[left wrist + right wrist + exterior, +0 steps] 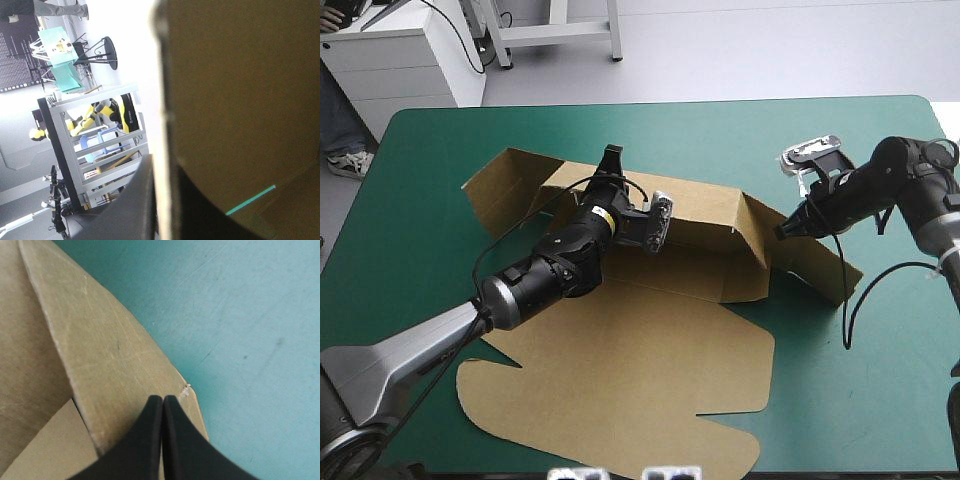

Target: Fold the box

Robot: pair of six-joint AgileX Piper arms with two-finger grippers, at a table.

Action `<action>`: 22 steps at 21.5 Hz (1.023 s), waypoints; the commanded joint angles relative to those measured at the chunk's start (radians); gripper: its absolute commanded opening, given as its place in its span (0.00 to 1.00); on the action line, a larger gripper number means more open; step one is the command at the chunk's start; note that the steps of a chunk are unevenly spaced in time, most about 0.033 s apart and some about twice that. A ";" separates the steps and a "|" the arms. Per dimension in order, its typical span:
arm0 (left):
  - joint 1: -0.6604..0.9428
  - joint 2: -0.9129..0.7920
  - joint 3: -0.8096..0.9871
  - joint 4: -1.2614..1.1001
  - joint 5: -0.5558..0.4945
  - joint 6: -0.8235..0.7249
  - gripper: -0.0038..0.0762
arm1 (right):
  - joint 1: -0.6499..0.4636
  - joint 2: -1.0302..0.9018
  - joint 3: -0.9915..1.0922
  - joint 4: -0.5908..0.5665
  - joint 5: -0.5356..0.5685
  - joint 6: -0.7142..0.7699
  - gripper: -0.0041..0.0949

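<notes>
The brown box (620,360) lies in the middle of the teal-green cover (430,240), partly raised. Its large flat panel with rounded corners spreads toward the near edge of the table. Its back wall (705,215) stands upright across the middle.

The left gripper (612,155) reaches over that wall from the near side and sits at its top edge, toward the wall's left end. In the left wrist view its black fingers (132,210) are nearly together, with the pale cut edge of the board running up between them. One finger lies on each face of the sheet, so it has the wall pinched.

At the wall's right end a side flap (810,265) slants down toward the table's right side. The right gripper (163,400) has its two fingers pressed together into a single point, with nothing held between them. The tip rests over the flap, close to its far edge, with bare cover just beyond. It seems to touch the board, though the contact itself is hard to make out.

Another flap (505,185) stands open at the wall's left end, clear of both grippers.
</notes>
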 commanded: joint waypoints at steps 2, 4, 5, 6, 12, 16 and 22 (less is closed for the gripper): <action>0.002 -0.033 -0.026 0.004 0.021 0.003 0.04 | 0.004 -0.104 0.074 0.101 -0.003 -0.044 0.03; 0.002 -0.033 -0.026 0.004 0.018 0.006 0.04 | 0.004 -0.150 0.107 0.126 -0.004 -0.059 0.03; 0.002 -0.033 -0.026 0.004 0.018 0.006 0.04 | 0.004 -0.164 0.116 0.128 -0.004 -0.059 0.03; 0.002 -0.033 -0.026 0.004 0.018 0.007 0.04 | 0.004 -0.180 0.133 0.143 -0.004 -0.059 0.03; 0.002 -0.033 -0.026 -0.007 0.019 0.028 0.04 | 0.005 -0.225 0.197 0.264 0.000 -0.130 0.03; 0.002 -0.033 -0.026 -0.012 0.017 0.028 0.04 | 0.005 -0.256 0.273 0.351 -0.042 -0.238 0.03; 0.002 -0.029 -0.026 -0.037 0.034 0.053 0.04 | 0.063 -0.264 0.355 0.414 -0.208 -0.323 0.04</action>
